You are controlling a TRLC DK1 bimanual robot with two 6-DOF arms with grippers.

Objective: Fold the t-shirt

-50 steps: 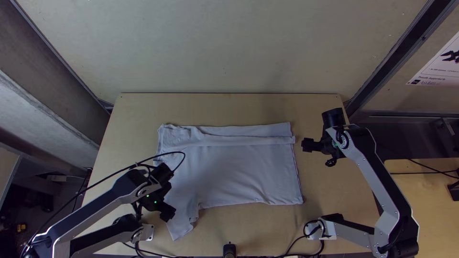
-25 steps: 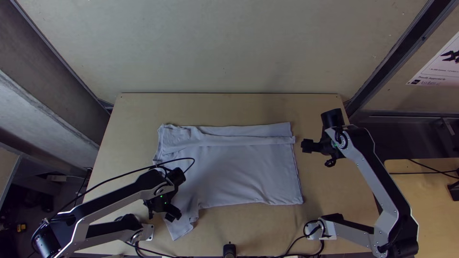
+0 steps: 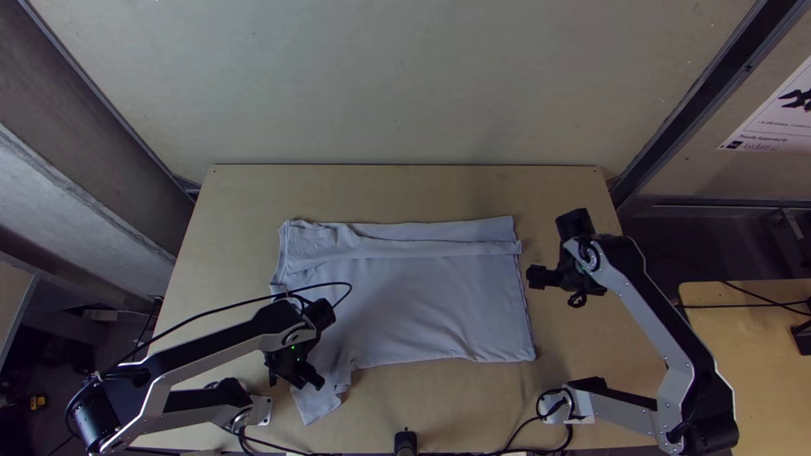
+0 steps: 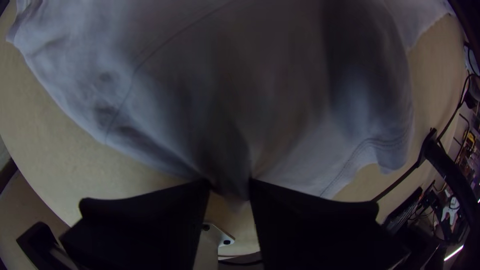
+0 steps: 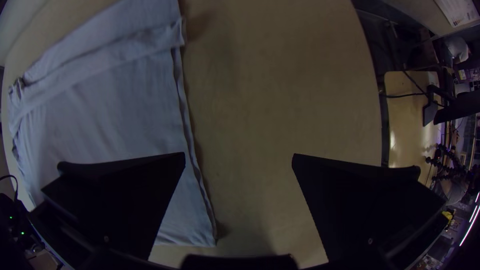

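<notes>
T-shirt (image 3: 414, 304) lies spread across the top view's centre. At lower left, the left gripper (image 4: 229, 190) pinches its bunched edge; one-sided pulling could skew it, since nothing anchors the rest. At right, the right gripper (image 5: 239, 156) has its fingers apart, empty.

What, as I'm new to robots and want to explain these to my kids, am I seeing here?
These are two jointed robot arms at a wooden table. The top view looks down on everything; each of the other two comes from a camera on one arm's wrist, with that arm's own hand at the bottom.

On the table lies a pale t-shirt, mostly flat, with a raised band running along its far side. The robot's job is folding it.

The left hand is at the shirt's near left part, where cloth gathers, so it may be gripping. The right hand is open beside the shirt, holding nothing.
</notes>
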